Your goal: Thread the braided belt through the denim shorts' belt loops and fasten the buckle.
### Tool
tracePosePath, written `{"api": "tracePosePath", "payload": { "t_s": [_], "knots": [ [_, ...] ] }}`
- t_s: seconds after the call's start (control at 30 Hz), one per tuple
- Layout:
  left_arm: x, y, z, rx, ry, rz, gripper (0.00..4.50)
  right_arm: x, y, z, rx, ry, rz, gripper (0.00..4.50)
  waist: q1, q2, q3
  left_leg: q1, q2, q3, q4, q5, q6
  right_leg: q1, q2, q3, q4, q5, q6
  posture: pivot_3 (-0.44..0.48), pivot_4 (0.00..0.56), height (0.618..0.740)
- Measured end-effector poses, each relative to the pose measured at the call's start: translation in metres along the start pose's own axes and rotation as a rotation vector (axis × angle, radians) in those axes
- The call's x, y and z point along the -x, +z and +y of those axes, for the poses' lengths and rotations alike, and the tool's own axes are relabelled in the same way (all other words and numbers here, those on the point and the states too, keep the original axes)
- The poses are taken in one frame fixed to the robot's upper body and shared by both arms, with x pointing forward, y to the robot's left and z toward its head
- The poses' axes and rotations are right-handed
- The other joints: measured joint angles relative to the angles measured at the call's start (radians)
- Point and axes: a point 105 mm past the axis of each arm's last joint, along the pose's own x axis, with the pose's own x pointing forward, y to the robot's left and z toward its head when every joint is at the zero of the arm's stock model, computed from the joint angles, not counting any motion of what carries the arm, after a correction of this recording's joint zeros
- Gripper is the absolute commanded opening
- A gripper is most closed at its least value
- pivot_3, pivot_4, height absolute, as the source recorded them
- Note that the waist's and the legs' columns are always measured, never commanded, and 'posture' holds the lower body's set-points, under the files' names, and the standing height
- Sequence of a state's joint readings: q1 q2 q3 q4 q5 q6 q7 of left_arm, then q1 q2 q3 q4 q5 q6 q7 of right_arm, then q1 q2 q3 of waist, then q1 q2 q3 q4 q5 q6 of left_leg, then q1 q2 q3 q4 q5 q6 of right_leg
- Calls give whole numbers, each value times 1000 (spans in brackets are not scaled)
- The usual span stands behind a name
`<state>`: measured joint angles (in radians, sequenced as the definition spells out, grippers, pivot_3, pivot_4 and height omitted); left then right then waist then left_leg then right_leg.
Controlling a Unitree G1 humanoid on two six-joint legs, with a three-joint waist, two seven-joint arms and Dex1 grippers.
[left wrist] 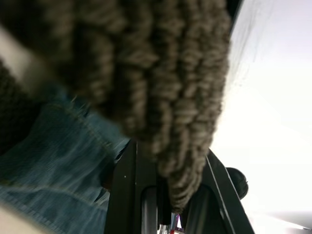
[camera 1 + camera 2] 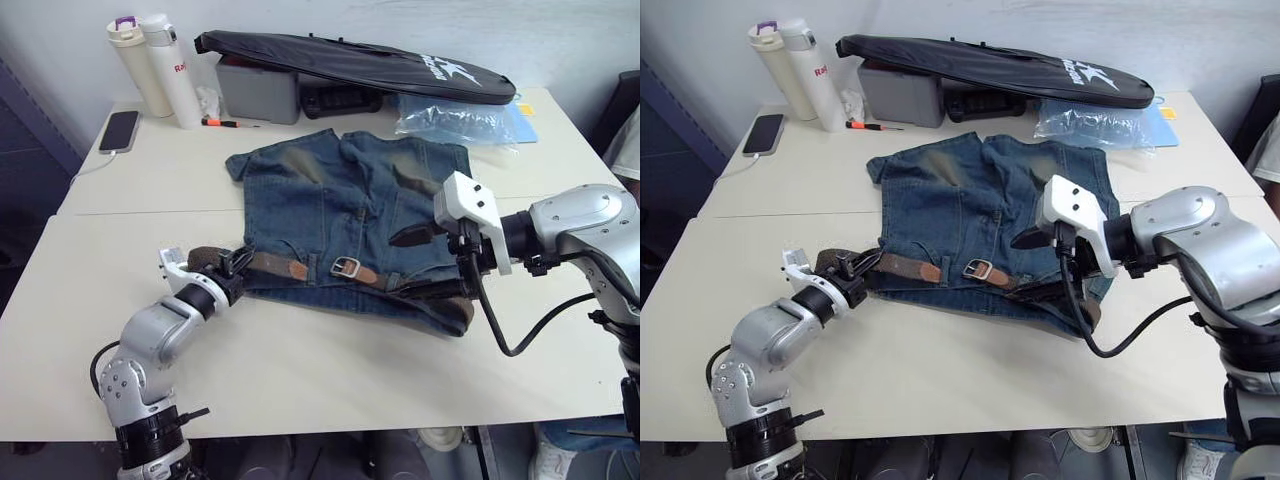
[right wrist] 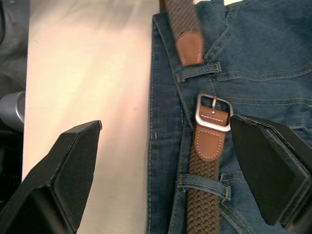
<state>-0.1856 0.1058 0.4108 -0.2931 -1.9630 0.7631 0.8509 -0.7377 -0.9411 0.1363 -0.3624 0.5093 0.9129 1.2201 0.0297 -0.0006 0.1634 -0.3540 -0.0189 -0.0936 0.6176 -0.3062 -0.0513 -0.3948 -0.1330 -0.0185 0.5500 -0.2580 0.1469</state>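
The left end effector (image 2: 232,266) pinches the braided belt (image 2: 275,266); the right end effector (image 3: 165,165) is spread above the unfastened buckle (image 3: 213,112) — pulling could slide the leather tip back out of its loop.

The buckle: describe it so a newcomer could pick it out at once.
Start at the denim shorts spread in the middle of the table. Along their waistband, the edge nearest the robot, runs the braided belt. The buckle sits about midway along it: a silver rectangular frame on a tan leather tab, the only shiny metal on the shorts.
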Motion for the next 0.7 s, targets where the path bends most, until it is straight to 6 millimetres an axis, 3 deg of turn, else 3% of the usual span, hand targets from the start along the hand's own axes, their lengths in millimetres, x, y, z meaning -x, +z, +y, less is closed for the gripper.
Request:
{"api": "tracePosePath", "payload": {
  "t_s": [0.43,0.7],
  "knots": [
    [-11,2,12,40,57,-63,0,2,3,-6,-10,-56,5,4477,9,0,0,0,0,0,1,0,0,0,0,0,0,0,-1,0,150,740],
    [-24,-19,15,22,78,-29,0,3,4,-6,-12,-79,15,4477,22,0,0,0,0,1,1,0,0,0,0,0,0,0,-1,0,150,740]
  ]
}}
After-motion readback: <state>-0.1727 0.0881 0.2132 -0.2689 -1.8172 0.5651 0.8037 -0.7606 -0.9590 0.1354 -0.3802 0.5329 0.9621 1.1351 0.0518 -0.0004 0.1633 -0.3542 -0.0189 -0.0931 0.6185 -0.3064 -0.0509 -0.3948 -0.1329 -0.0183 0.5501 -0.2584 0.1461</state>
